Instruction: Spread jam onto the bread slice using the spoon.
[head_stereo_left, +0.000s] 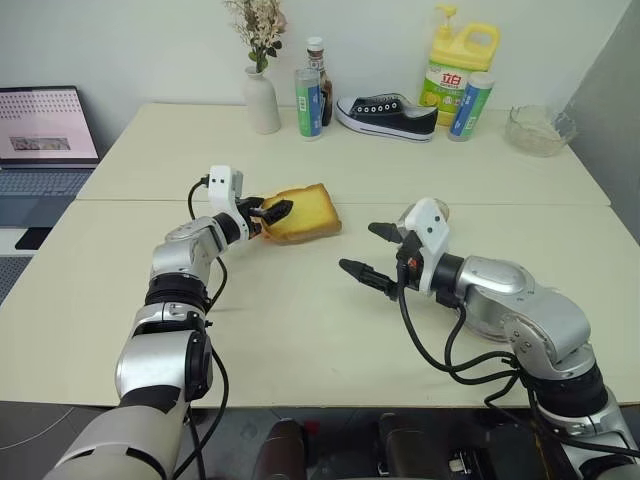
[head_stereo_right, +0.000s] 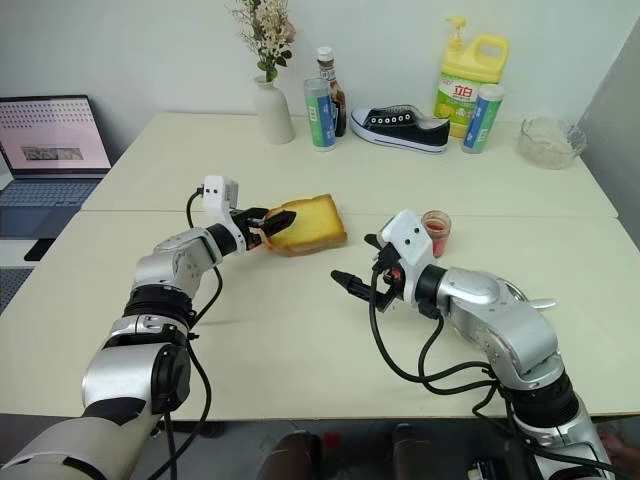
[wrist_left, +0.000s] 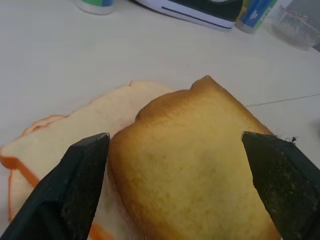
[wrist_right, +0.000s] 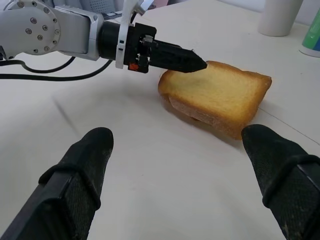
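Currently the left end effector (head_stereo_left: 268, 212) is parked at the near-left edge of the bread slice (head_stereo_left: 305, 212), jaws spread wide on either side of it, nothing clamped. The slice is seen lying on paler slices mid-table (head_stereo_left: 300, 320). Further right, the right end effector (head_stereo_left: 375, 252) is held released and empty above the table. The jam jar (head_stereo_right: 437, 231) is seen just behind it. Judged step: bread pickup under way. The bread slice must be grasped and lifted next.
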